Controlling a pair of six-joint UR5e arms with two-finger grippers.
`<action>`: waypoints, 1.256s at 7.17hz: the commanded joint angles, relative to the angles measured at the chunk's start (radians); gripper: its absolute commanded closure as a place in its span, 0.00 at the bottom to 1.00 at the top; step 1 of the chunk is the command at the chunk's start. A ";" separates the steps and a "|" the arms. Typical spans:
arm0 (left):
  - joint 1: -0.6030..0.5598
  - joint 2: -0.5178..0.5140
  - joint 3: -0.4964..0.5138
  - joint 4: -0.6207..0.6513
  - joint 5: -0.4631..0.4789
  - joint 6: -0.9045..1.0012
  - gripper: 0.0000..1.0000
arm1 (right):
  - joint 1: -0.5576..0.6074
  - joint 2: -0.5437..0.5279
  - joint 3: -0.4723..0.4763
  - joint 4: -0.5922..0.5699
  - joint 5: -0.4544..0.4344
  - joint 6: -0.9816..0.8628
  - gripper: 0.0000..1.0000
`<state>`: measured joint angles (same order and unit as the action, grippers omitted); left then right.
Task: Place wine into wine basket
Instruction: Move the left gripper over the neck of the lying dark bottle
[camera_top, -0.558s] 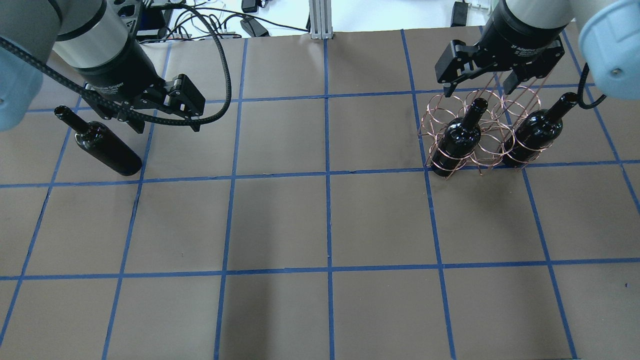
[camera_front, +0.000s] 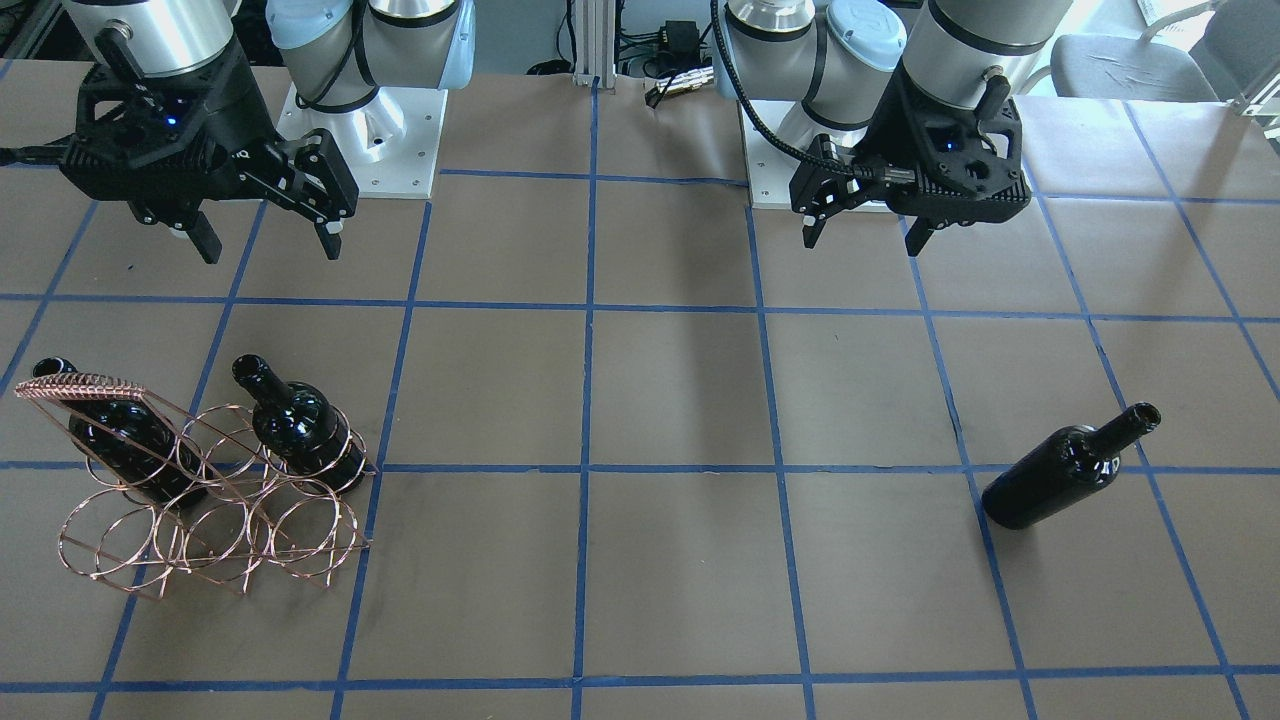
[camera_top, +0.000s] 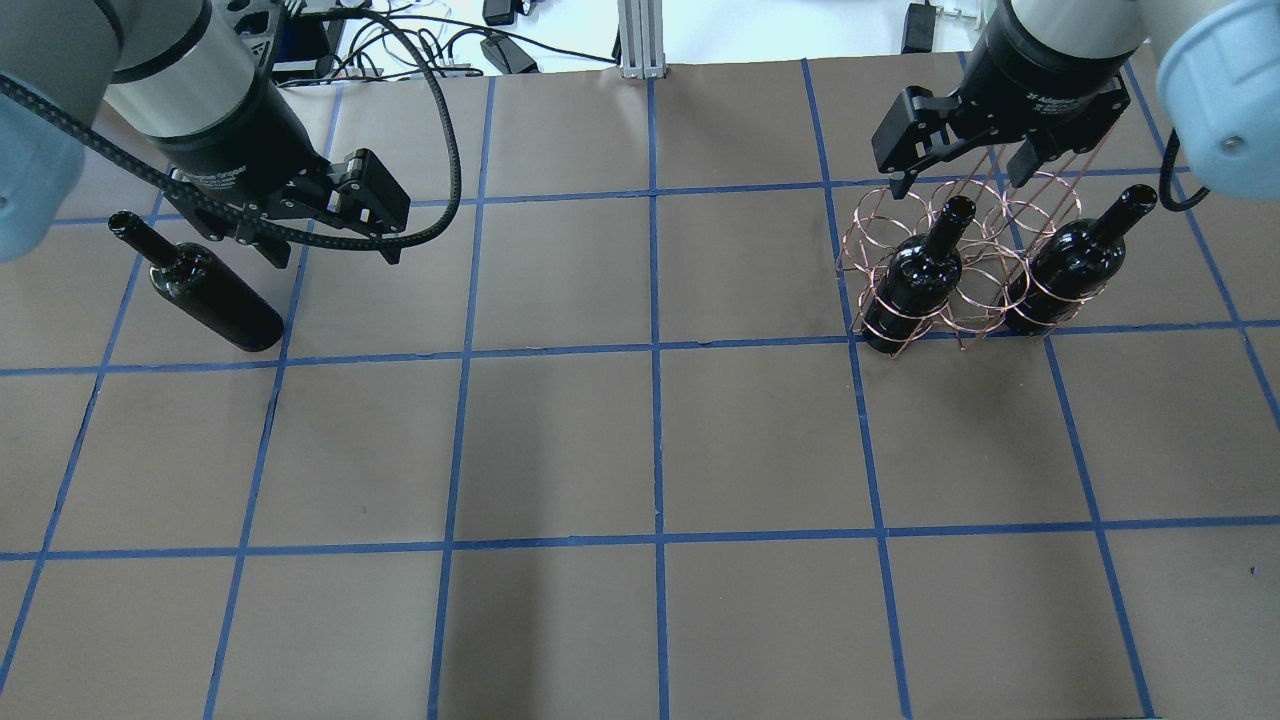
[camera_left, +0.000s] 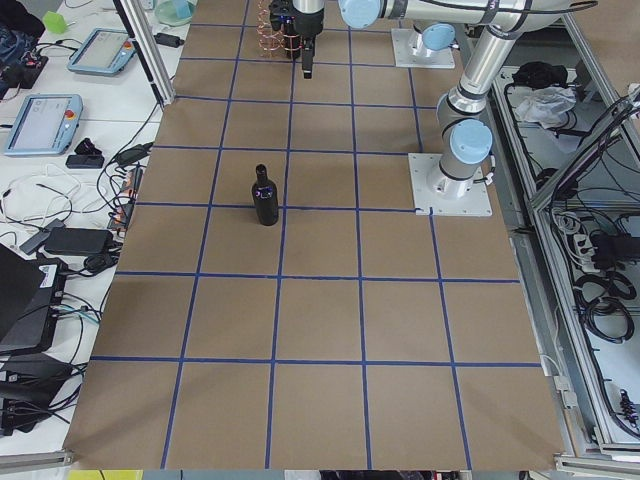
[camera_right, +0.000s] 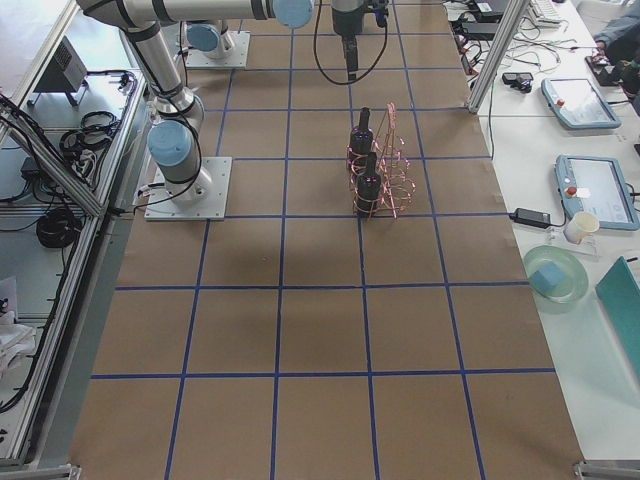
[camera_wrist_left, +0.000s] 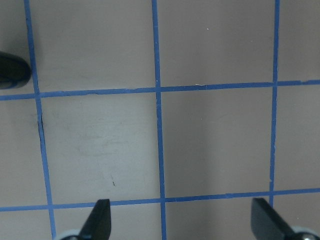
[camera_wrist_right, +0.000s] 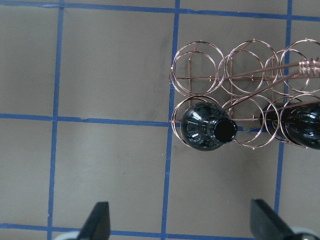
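Observation:
A glossy black wine bottle (camera_top: 215, 290) stands upright and alone on the table, also in the front view (camera_front: 1070, 470) and the left side view (camera_left: 264, 195). Only its edge shows in the left wrist view (camera_wrist_left: 12, 70). My left gripper (camera_top: 333, 255) hangs open and empty above the table beside it, apart from it. The copper wire wine basket (camera_top: 960, 200) holds two identical bottles (camera_top: 920, 275) (camera_top: 1070, 265) upright in its rings. My right gripper (camera_top: 955, 183) is open and empty above the basket's side; the right wrist view shows the basket (camera_wrist_right: 200, 75) below.
Brown table paper with a blue tape grid (camera_top: 655, 350). Both robot bases (camera_front: 365, 150) (camera_front: 790, 150) stand at the table's robot side. Cables and a post (camera_top: 640, 40) lie beyond the far edge. Several basket rings (camera_wrist_right: 245, 70) hold nothing.
My right gripper has stayed in place in the overhead view. The left gripper, the bottles and the basket have not visibly moved.

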<state>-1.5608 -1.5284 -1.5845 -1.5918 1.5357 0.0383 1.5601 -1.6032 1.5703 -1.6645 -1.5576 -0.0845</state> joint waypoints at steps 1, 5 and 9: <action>0.008 -0.006 0.000 0.003 0.007 0.000 0.00 | 0.000 0.000 0.000 0.000 0.002 -0.015 0.00; 0.045 -0.010 0.000 0.013 0.000 0.006 0.00 | 0.000 0.002 0.002 0.002 0.010 -0.024 0.00; 0.256 -0.071 0.046 0.055 -0.009 0.278 0.00 | 0.000 0.006 0.004 0.005 0.011 -0.023 0.00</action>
<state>-1.4054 -1.5657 -1.5609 -1.5560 1.5340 0.2002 1.5600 -1.5981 1.5728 -1.6621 -1.5475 -0.1086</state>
